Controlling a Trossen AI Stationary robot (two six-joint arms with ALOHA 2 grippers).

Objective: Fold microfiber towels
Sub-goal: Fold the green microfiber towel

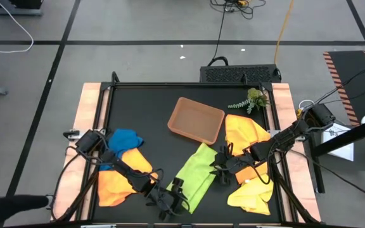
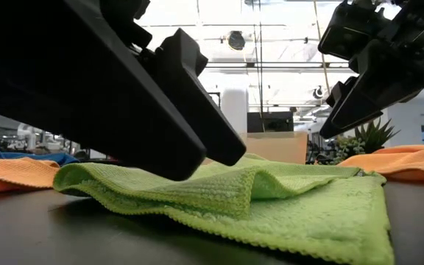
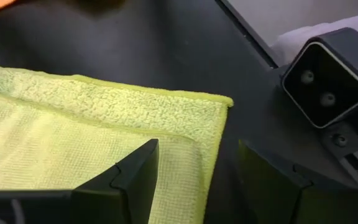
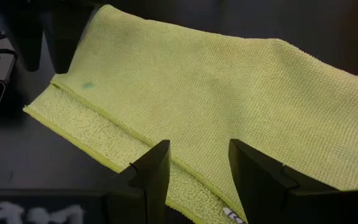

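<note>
A lime green towel (image 1: 195,174) lies folded in two on the black mat, its upper layer set back from the lower layer's edge (image 3: 135,102). My left gripper (image 1: 176,193) is open, low at the towel's near corner (image 3: 219,102); one finger (image 3: 135,174) is over the cloth, the other (image 3: 272,180) over the mat. My right gripper (image 1: 219,166) is open above the towel's right edge (image 4: 104,152) and clear of it in the low view (image 2: 337,121). My left gripper stands close over the lime towel's near corner, its fingers slanting down, one on either side of the towel's side edge (image 3: 213,149). I cannot tell whether a finger touches the cloth.
An orange towel (image 1: 122,174) and a blue towel (image 1: 125,139) lie at the left. Another orange towel (image 1: 246,133) and a yellow towel (image 1: 252,190) lie at the right. A brown tray (image 1: 196,120) and a plant sprig (image 1: 252,100) are at the back.
</note>
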